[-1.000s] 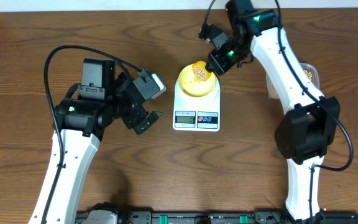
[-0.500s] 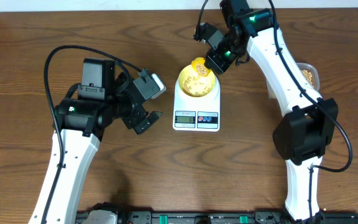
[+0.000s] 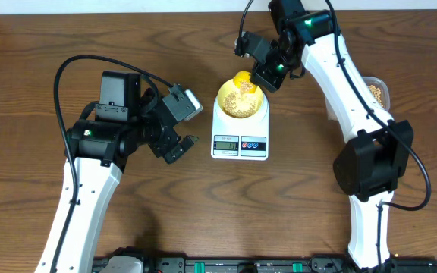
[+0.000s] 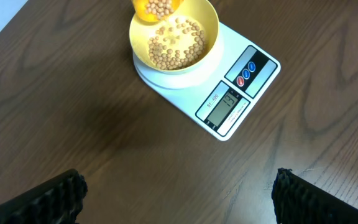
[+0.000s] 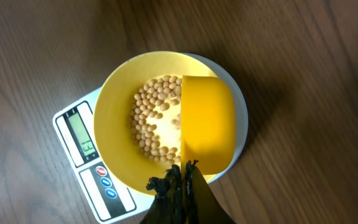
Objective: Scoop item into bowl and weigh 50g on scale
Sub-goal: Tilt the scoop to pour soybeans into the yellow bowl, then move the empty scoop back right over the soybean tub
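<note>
The right end effector [image 3: 268, 74] pinches the scoop [image 5: 207, 121], tipped over the bowl [image 5: 114, 124] on the scale [image 3: 240, 144]; beans [image 5: 151, 118] lie in the bowl. The left end effector [image 3: 183, 124], spread wide, holds nothing above the bench [image 3: 36, 45]

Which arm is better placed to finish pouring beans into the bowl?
Right: the right gripper is shut on the bright yellow scoop, tilted over the round pale-yellow bowl on the white scale. The left gripper is open and empty.
</note>
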Robot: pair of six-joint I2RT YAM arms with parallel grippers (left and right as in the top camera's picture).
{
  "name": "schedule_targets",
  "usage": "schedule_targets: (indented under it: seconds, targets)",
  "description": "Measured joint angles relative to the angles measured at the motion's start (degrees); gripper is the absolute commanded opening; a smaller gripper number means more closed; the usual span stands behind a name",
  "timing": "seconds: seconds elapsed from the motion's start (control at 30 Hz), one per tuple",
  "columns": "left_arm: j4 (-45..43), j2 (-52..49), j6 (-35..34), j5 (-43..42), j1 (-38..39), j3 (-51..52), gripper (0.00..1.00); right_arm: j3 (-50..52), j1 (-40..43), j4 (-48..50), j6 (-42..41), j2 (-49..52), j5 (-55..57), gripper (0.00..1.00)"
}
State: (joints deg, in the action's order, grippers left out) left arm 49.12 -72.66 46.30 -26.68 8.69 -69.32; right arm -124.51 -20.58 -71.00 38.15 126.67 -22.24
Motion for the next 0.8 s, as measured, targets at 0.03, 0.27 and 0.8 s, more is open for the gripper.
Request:
schedule_targets:
  seconds: [0.03,0.27,0.8]
  targets:
    - [0.0,0.0,0.0,0.0,0.0,0.0,0.98,0.0,0.0,-0.1,0.2,-0.2,0.0,0.01]
    - [0.0,0.0,0.0,0.0,0.0,0.0,0.98,0.0,0.0,-0.5,2.1,-1.9,0.0,0.01]
    - [0.0,0.0,0.0,0.0,0.0,0.0,0.97,-0.1,-4.4,-0.4,9.5,-3.8,9.2,0.01]
